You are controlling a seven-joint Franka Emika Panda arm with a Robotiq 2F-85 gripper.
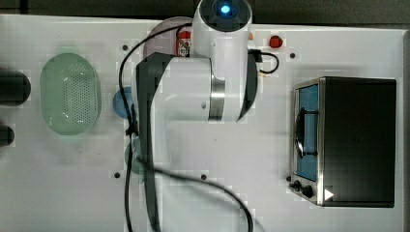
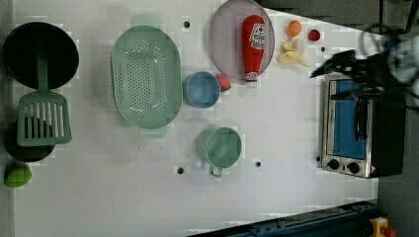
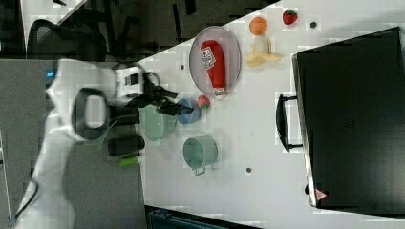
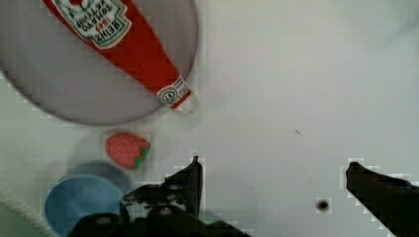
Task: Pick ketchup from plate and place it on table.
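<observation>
The claw (image 4: 272,173) hung wide apart, empty, approaching the ketchup (image 4: 123,44) on the plate (image 4: 59,98); next, straddling the bottle's body.

The ketchup (image 2: 252,45) is a slim red bottle with a white label band and a pale cap end, lying flat on its side on the plate (image 2: 223,34). Its broad base sits well inside the plate; the neck runs out to the rim, and the cap end reaches just past it over the table (image 2: 276,128). The plate is large, round, flat, plain, pale lilac-grey. It rests on the table close to the far edge in the left view, a little to the left view's right of that edge's middle. The table is broad, white and flat, with a few small dark screw holes.
</observation>
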